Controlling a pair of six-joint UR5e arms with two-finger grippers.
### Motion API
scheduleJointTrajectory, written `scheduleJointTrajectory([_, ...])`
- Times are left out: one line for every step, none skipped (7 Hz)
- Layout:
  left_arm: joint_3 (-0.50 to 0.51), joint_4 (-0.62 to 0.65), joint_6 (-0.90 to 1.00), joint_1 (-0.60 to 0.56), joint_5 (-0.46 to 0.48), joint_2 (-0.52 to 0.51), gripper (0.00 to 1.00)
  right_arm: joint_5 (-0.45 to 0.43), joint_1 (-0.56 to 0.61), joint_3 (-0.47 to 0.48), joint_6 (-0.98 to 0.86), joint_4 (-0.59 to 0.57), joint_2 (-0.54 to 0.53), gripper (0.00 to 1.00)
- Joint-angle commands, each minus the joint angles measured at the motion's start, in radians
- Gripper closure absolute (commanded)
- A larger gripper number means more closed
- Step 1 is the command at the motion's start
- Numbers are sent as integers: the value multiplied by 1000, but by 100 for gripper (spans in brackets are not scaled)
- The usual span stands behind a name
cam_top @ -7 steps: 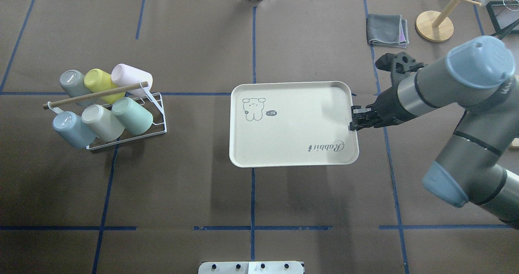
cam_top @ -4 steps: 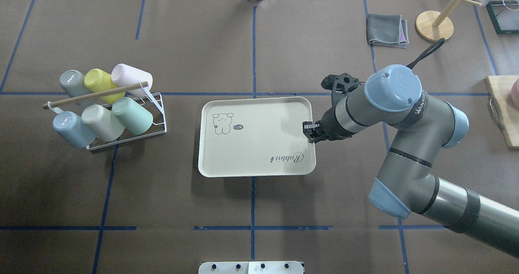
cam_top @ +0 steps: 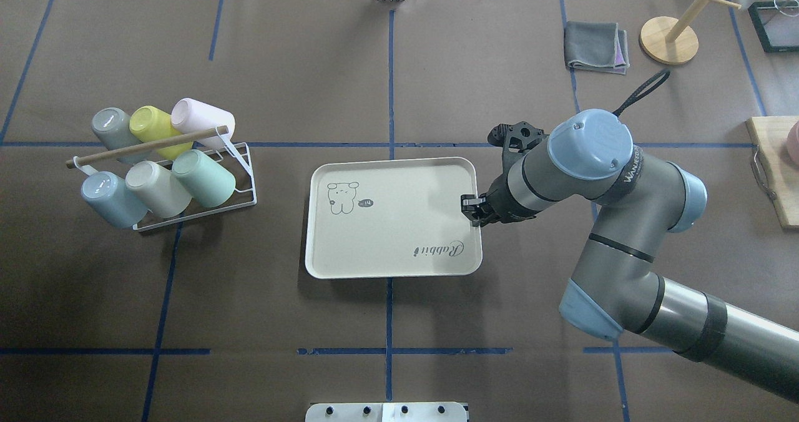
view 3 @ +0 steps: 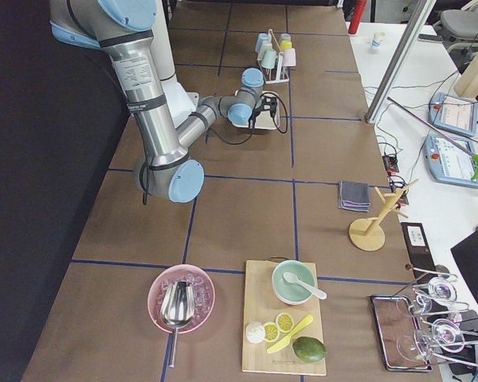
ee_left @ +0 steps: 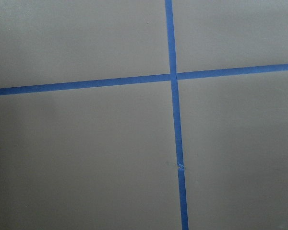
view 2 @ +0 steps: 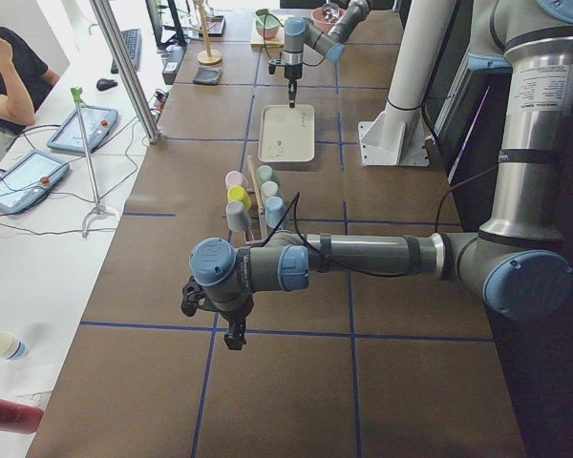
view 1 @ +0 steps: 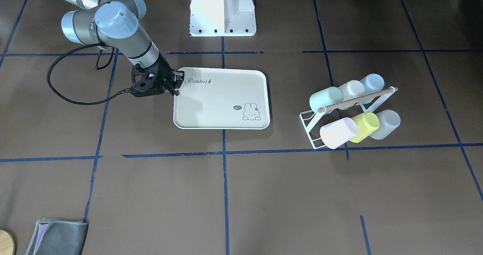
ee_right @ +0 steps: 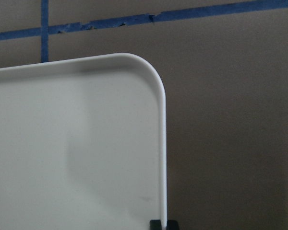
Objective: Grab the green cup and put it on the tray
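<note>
The green cup point(cam_top: 203, 178), pale mint, lies tilted on the lower row of a white wire rack at the left; it also shows in the front view point(view 1: 325, 98). The cream tray point(cam_top: 393, 235) with the "Rabbit" script sits mid-table and holds nothing. My right gripper point(cam_top: 472, 208) is shut on the tray's right rim; the right wrist view shows the fingertips point(ee_right: 163, 224) pinching the tray's rim point(ee_right: 162, 143). My left gripper point(view 2: 231, 334) shows only in the exterior left view, over bare table short of the rack; I cannot tell whether it is open or shut.
The wire rack point(cam_top: 249, 191) holds several other cups: yellow-green, pink, grey, blue, cream. A folded grey cloth point(cam_top: 596, 46) and a wooden stand point(cam_top: 669, 40) are at the far right. A wooden board point(cam_top: 774, 172) is at the right edge.
My right gripper has carried the tray leftward, closer to the rack. The tray looks smaller, so lower. The cups have not moved.
</note>
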Motion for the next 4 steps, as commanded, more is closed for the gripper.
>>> scheduleJointTrajectory([-2, -2, 0, 0, 0, 0, 0, 0, -11, -2, 10, 1, 5, 45])
scheduleJointTrajectory([-3, 0, 0, 2, 0, 0, 0, -7, -14, 1, 16, 2, 5, 0])
scheduleJointTrajectory([-3, -2, 0, 2, 0, -2, 0, -16, -15, 1, 73, 2, 10, 0])
scheduleJointTrajectory([-9, 0, -2, 2, 0, -5, 0, -18, -12, 4, 95, 2, 19, 0])
